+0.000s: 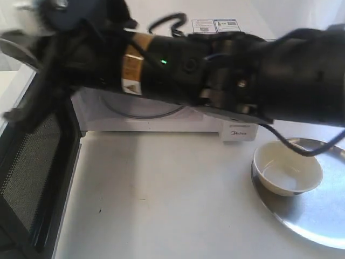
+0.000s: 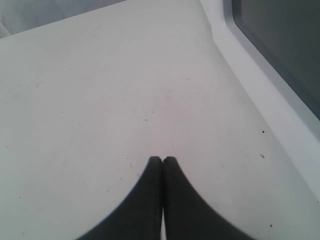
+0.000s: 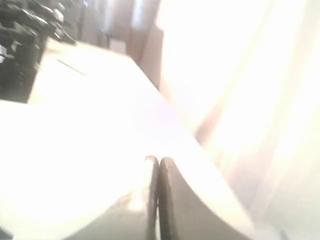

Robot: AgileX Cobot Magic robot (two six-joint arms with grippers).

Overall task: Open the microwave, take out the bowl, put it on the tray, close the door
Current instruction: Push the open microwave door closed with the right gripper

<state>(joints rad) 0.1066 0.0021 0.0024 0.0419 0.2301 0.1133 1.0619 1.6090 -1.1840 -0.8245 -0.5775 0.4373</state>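
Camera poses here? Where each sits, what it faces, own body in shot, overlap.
Exterior: above the table, looking down at microwave, open door, bowl on tray; a black arm crosses the shot.
Left wrist: on the left arm, facing along its shut left pincer over the table toward the door.
Right wrist: behind the shut right pincer; overexposed, a white surface, dark equipment and a pale curtain read.
Shared: exterior and left wrist both show door and table.
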